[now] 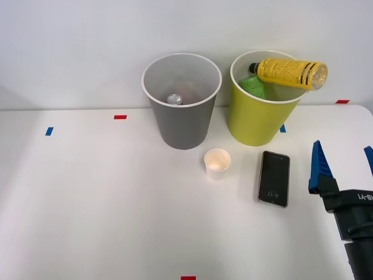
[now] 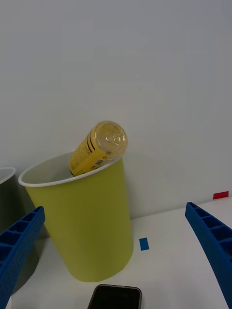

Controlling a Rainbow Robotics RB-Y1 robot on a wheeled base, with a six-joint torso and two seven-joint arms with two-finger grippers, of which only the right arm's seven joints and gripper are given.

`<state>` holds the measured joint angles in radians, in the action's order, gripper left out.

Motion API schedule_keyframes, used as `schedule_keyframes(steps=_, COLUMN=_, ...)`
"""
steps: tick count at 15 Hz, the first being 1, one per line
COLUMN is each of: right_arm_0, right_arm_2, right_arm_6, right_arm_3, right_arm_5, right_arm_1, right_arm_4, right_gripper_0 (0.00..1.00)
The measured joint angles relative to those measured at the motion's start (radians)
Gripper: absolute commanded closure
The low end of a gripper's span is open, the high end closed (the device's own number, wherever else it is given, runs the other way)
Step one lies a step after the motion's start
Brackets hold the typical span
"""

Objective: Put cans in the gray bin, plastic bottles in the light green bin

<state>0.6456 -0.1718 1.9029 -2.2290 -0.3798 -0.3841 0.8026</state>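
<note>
Right end effector gapes wide, empty; plastic bottle rests well beyond, across light green bin.

The front view looks down from above at the table. The right wrist view faces the light green bin closely, level with it; both show the smartphone.

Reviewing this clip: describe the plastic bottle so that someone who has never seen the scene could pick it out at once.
Find the two tall bins at the back of the white table; take the light green bin, beside the gray bin. The plastic bottle lies tilted across its white rim, base jutting out over the edge. Its yellow label with black print sets it apart from the green item in the bin.
</note>
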Motion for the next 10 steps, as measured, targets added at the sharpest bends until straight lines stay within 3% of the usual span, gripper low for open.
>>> schedule_keyframes(steps=6, right_arm_0=0.009, right_arm_2=0.035, right_arm_6=-0.009, right_arm_3=0.145, right_arm_5=-0.023, right_arm_1=0.229, right_arm_4=-0.252, right_gripper_0=0.00)
schedule_keyframes(steps=10, right_arm_0=0.018, right_arm_2=0.042, right_arm_6=-0.005, right_arm_3=0.155, right_arm_5=-0.021, right_arm_1=0.227, right_arm_4=-0.269, right_gripper_0=0.00)
